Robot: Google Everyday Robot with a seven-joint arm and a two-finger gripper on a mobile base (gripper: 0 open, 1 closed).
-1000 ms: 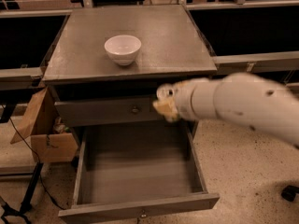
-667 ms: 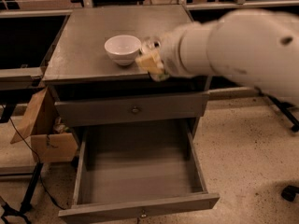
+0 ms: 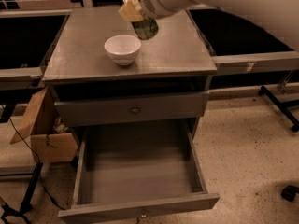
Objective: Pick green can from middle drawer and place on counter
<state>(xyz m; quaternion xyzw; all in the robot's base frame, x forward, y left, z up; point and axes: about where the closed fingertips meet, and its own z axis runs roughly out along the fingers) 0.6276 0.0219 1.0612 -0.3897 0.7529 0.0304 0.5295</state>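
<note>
The green can (image 3: pixel 146 28) hangs in my gripper (image 3: pixel 133 12), over the counter (image 3: pixel 182 50) just right of and behind the white bowl (image 3: pixel 122 49). The gripper is shut on the can's top; only the can's lower green body with pale patches shows. The can's base is clear of the counter. The middle drawer (image 3: pixel 140 171) is pulled out far below, its grey inside bare. My big white arm reaches in from the upper right.
The top drawer (image 3: pixel 131 108) is shut, with a round knob. An open cardboard box (image 3: pixel 46 134) stands left of the cabinet. A dark cable runs down at lower left. Dark table frames flank the cabinet on both sides.
The gripper has moved up and back from the drawer fronts to above the counter behind the bowl, with the can now showing in its grip. The drawer stays open.
</note>
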